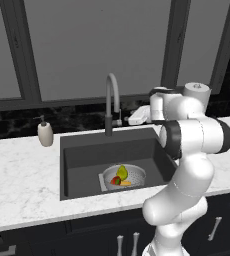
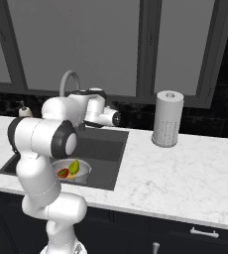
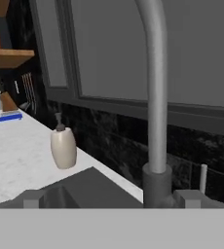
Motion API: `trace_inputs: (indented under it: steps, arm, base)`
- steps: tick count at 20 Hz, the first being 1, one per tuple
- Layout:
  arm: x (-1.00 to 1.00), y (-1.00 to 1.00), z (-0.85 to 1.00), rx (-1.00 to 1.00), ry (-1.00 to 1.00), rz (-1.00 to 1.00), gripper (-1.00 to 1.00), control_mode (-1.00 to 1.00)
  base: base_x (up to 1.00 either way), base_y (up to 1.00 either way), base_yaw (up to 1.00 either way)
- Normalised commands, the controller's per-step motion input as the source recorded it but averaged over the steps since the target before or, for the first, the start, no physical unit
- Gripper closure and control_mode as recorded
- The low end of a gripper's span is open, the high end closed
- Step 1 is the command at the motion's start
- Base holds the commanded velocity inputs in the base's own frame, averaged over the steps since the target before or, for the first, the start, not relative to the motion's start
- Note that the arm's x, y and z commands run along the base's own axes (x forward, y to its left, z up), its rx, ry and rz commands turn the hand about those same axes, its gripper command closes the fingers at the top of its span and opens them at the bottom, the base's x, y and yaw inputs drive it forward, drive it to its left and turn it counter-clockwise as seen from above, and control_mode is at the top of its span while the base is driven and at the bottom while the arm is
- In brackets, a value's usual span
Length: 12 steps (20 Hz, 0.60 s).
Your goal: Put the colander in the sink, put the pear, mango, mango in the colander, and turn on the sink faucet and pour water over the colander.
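Left base view: the round, finely perforated silvery-white metal colander (image 1: 125, 176) sits on the floor of the large dark grey rectangular recessed sink (image 1: 82, 155), toward the basin's 6 o'clock edge, with three fruits inside it. The small yellow-green pear (image 1: 122, 172) stands at the bowl's 11 o'clock, the oval red and green mango (image 1: 115, 181) lies at about 8 o'clock, and the rounded orange-yellow mango (image 1: 125, 183) rests just beside it near 6 o'clock. The tall slim grey gooseneck faucet (image 1: 110, 102) rises from the counter at the sink's 12 o'clock rim. The short white soap pump bottle (image 1: 45, 133) stands on the white marbled countertop (image 1: 22, 175) at the sink's 10 o'clock corner. The white arm's two-finger gripper (image 1: 135, 118) reaches in just beside the faucet's base, on its 3 o'clock side; whether its jaws are spread or closed cannot be told from here. In the right base view the hand points toward the faucet base, and a white perforated paper towel roll (image 2: 167, 118) stands upright on the counter well apart from the sink, at the basin's 2 o'clock. In the hand view the faucet's column stands close ahead, with its thin pale side lever (image 3: 203, 178) upright just beside it at 3 o'clock.
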Motion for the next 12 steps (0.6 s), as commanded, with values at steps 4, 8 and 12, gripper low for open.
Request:
trace_inputs:
  steps: [4,8,12]
  arm:
    - [0.19,0.08,-0.01,0.01,-0.02,-0.03,-1.0,-1.0]
    - [0.23,0.0,0.0,0.01,0.0,-0.01,-1.0,-1.0]
    - [0.19,0.0,0.0,0.03,0.0,0.0,-1.0,-1.0]
  base:
    - [0.0,0.0,0.0]
    - [0.0,0.0,0.0]
    - [0.0,0.0,0.0]
